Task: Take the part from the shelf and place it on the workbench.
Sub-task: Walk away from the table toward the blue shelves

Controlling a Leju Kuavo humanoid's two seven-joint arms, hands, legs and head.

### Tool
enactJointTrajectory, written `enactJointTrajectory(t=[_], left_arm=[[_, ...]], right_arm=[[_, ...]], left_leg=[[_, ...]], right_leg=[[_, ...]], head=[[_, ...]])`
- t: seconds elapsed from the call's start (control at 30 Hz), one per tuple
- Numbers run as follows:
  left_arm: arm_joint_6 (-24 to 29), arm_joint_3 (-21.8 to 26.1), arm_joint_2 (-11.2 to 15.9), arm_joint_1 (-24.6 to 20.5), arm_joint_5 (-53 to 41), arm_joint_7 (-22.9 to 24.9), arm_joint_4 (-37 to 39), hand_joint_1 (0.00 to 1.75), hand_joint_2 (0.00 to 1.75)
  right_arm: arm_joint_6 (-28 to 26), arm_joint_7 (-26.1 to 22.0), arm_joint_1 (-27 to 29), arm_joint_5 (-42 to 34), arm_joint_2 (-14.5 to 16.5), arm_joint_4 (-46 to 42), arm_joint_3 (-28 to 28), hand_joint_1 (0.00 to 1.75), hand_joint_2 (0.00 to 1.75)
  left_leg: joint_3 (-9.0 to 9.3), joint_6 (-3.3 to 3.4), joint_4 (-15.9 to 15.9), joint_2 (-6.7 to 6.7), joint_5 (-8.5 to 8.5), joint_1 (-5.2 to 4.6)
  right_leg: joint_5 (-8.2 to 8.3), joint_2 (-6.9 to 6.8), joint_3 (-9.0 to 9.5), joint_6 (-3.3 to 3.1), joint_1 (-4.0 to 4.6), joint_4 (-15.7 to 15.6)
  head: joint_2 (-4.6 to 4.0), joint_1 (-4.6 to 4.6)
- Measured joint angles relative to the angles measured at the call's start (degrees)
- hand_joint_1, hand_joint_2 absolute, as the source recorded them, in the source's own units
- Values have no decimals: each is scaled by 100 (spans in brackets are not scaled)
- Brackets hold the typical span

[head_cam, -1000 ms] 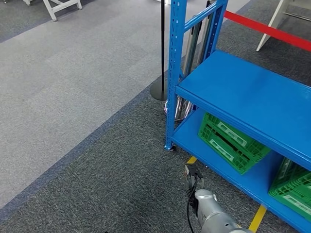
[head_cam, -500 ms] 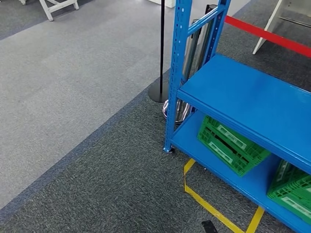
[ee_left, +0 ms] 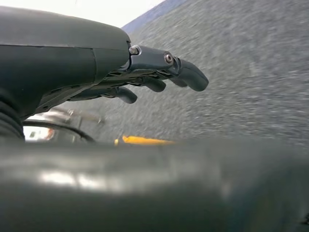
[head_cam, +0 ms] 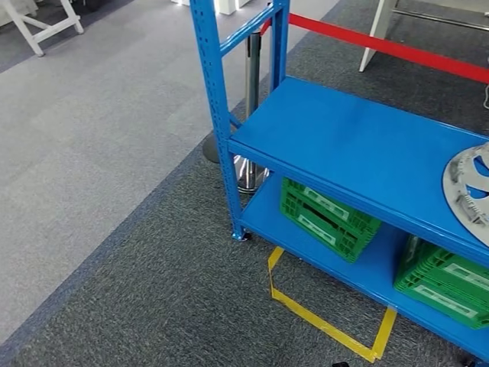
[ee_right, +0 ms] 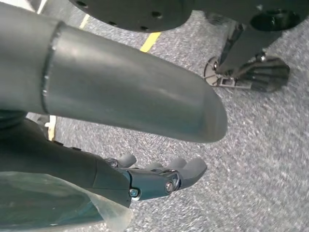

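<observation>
We see the blue shelf point(head_cam: 357, 153) from above, and the part point(head_cam: 468, 189), a round silver-grey disc with cut-outs, lies flat on its upper board at the far right, partly cut off by the picture's edge. Two green crates point(head_cam: 328, 216) sit on the lower board, one under the middle of the shelf and one point(head_cam: 447, 283) further right. A yellow tape mark point(head_cam: 323, 321) runs across the dark carpet point(head_cam: 173, 290) just in front of the shelf. Behind the shelf's left post stands a chrome stanchion point(head_cam: 251, 115), and a red belt point(head_cam: 392, 48) stretches away to the right.

In the left wrist view our left hand point(ee_left: 146, 77) hangs over the carpet with its fingers point(ee_left: 189, 75) stretched out and slightly apart, holding nothing. In the right wrist view our right hand point(ee_right: 153, 176) also hangs over the carpet, fingers point(ee_right: 191, 169) extended and empty, well apart from the part.
</observation>
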Motion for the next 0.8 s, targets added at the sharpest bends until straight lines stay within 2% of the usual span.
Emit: enactJointTrajectory(t=[0.03,0.07,0.1,0.13,0.17,0.23,0.27,0.3,0.37,0.4,0.47,0.5,0.53,0.57,0.6,0.63,0.67,0.7,0.73,0.77,0.8], left_arm=[[-2,1,0,6,0,4,0,0,0],[-3,3,0,14,0,11,0,0,0],[-4,4,0,22,1,21,0,0,0],[-4,5,0,29,1,31,0,0,0],[-4,7,1,32,1,38,0,0,0],[-4,14,16,30,0,40,1,0,0],[-5,22,25,27,-1,30,1,0,0],[-5,32,34,19,-1,14,1,0,0],[-10,46,37,-5,0,-23,0,0,0],[-17,49,37,-18,1,-34,0,0,0],[-36,54,26,-19,1,-39,0,0,0],[-44,56,20,-10,0,-35,0,0,0],[-49,62,15,5,0,-27,0,0,0],[-50,72,16,18,1,-14,0,0,0],[-49,85,17,25,1,7,0,0,0],[-48,99,19,25,2,27,0,0,0],[-46,113,21,23,5,44,0,0,0],[-46,125,23,20,8,57,0,0,0],[-46,135,33,17,11,62,0,0,0],[-46,146,40,17,14,64,0,0,0],[-46,155,49,13,15,65,0,0,0]], right_arm=[[1,-1,-4,-1,0,0,-4,0,0],[2,-1,-4,-2,0,0,-9,0,0],[3,-1,2,-2,-1,0,-14,0,0],[4,0,11,-2,-1,0,-18,0,0],[4,1,18,-2,-2,0,-22,0,0],[5,-3,20,5,4,1,-29,0,0],[5,-13,15,14,9,2,-31,0,0],[6,-25,12,25,12,3,-32,0,0],[14,-43,16,41,10,4,-32,0,0],[19,-44,24,43,1,4,-32,0,0],[26,-24,19,37,-15,5,-32,0,0],[28,-10,5,30,-22,6,-32,0,0],[32,9,-10,19,-22,7,-33,0,0],[39,25,-17,9,-22,7,-34,0,0],[48,44,-11,1,-22,7,-37,0,0],[57,60,4,-4,-22,7,-43,0,0],[67,73,18,-4,-22,7,-52,0,0],[75,81,23,-3,-22,7,-62,0,0],[86,86,13,-1,-16,7,-70,0,0],[101,91,-6,1,-6,6,-76,0,0],[116,102,-22,3,3,6,-78,0,0]], left_leg=[[-203,34,417,-42,-165,-33],[-377,80,753,-63,-252,-71],[-474,143,900,-76,-224,-113],[-483,226,834,-99,-87,-161],[-400,323,563,-153,125,-216],[-143,545,-160,-430,502,-319],[-46,613,-415,-536,597,-356],[4,651,-550,-599,626,-380],[40,631,-646,-502,653,-387],[66,598,-713,-436,689,-372],[114,547,-856,-281,766,-326],[123,532,-893,-186,787,-315],[120,538,-904,-89,790,-309],[116,535,-903,12,787,-303],[115,524,-901,112,781,-292],[117,504,-897,198,771,-275],[122,474,-885,275,756,-253],[128,434,-859,346,734,-232],[132,389,-826,405,707,-223],[131,341,-779,460,670,-229],[133,296,-740,508,641,-245]], right_leg=[[6,71,-8,-27,26,0],[12,152,-12,-51,56,0],[18,237,-13,-68,89,0],[25,329,-14,-86,122,-1],[37,418,-17,-101,153,-2],[63,571,-33,-124,182,-2],[78,636,-46,-118,183,-4],[93,699,-62,-98,171,-11],[130,817,-106,-29,164,-45],[123,770,-136,-3,170,-36],[-65,456,-280,43,192,216],[-250,245,-401,67,181,511],[-445,115,-555,107,158,865],[-585,52,-689,150,127,1180],[-637,14,-757,201,88,1374],[-578,-18,-713,253,48,1348],[-433,-68,-555,306,10,1106],[-255,-167,-320,356,-23,720],[-158,-318,-110,384,-27,359],[-102,-449,53,372,-34,92],[-102,-532,136,327,-31,-37]], head=[[0,-4],[0,-10],[0,-11],[0,-12],[0,-13],[0,-5],[0,-12],[0,-16],[0,-34],[0,-33],[0,5],[0,27],[0,49],[0,55],[0,54],[0,54],[0,54],[0,56],[0,66],[0,72],[0,65]])
